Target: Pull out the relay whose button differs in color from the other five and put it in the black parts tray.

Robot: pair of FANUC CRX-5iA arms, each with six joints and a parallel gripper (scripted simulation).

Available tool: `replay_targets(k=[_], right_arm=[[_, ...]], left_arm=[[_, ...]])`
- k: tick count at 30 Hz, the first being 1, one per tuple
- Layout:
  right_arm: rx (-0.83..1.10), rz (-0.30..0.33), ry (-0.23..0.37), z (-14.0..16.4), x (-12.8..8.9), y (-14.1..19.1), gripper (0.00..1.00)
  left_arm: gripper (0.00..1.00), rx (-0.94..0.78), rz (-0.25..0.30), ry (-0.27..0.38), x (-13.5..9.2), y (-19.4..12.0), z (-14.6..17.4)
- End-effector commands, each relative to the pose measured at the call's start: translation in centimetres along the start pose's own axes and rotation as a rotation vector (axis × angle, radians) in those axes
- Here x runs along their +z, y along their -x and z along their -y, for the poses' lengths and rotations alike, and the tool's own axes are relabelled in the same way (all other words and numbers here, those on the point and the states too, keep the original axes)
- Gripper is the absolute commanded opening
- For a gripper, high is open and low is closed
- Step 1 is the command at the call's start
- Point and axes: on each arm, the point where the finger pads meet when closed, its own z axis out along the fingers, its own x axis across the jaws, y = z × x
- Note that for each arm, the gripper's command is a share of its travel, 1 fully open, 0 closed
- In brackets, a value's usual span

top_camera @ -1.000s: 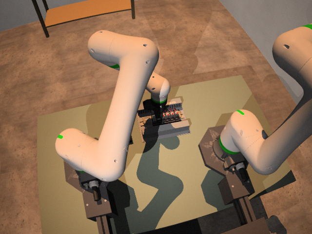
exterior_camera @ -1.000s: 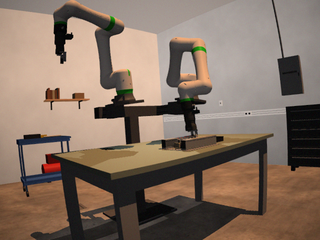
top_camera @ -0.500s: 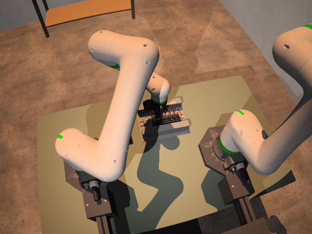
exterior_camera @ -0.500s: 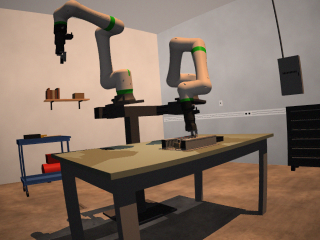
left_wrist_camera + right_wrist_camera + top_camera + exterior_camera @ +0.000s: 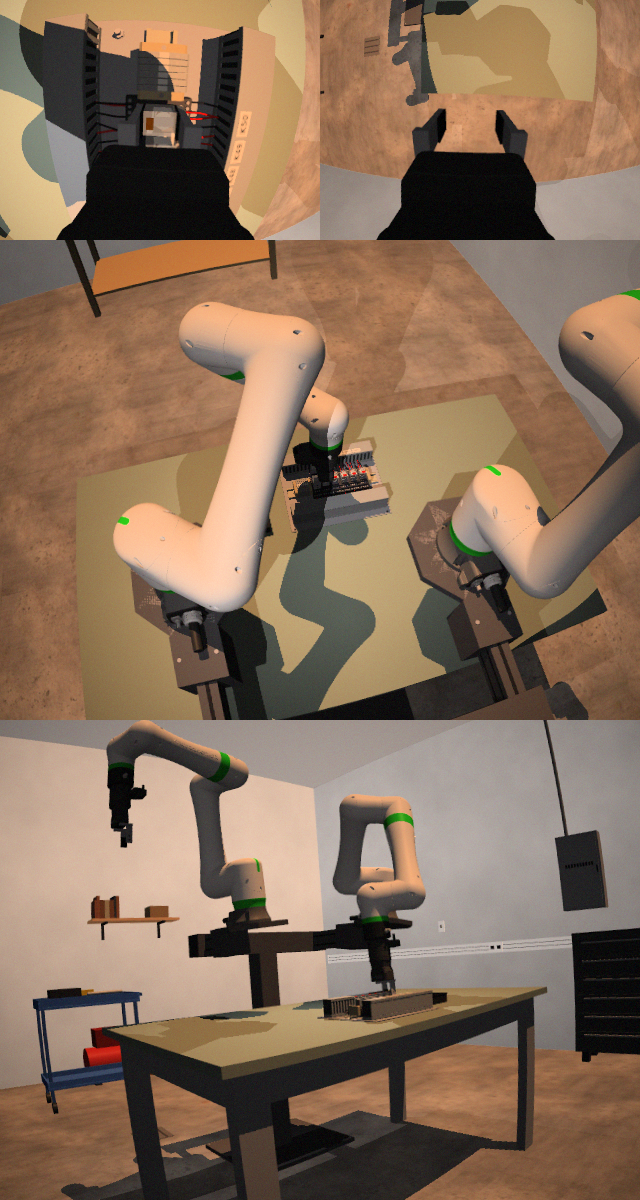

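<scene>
The relay panel (image 5: 356,505) (image 5: 398,1005) (image 5: 260,65) lies on the table. My left gripper (image 5: 324,484) (image 5: 388,987) (image 5: 159,115) is over the panel's relay row, shut on a clear-cased relay (image 5: 165,121) with an orange-brown button. I cannot tell whether this relay is raised in its socket. Several relays with red buttons, one here (image 5: 353,473), stand beside the gripper; no lean is visible. The black parts tray (image 5: 269,528) (image 5: 439,997) is mostly hidden behind the left arm in the top view. My right gripper (image 5: 124,837) (image 5: 470,119) is open and empty, high up away from the panel.
Slotted wire ducts (image 5: 92,90) (image 5: 226,85) rise on both sides of the relay row, with thin wires running to them. A terminal block (image 5: 162,70) sits beyond the held relay. The left arm spans over the table (image 5: 439,436) (image 5: 232,1050).
</scene>
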Motion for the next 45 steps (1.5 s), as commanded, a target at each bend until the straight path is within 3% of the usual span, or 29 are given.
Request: replay_targets(k=[1,45], right_arm=[[0.0,0.0,0.002,-0.02,-0.09,0.02,1.0],[0.0,0.0,0.002,-0.02,-0.09,0.02,1.0]], left_arm=[[0.0,0.0,0.005,0.001,-0.08,-0.1,-0.07],[0.0,0.0,0.075,0.001,-0.11,-0.31,-0.07]])
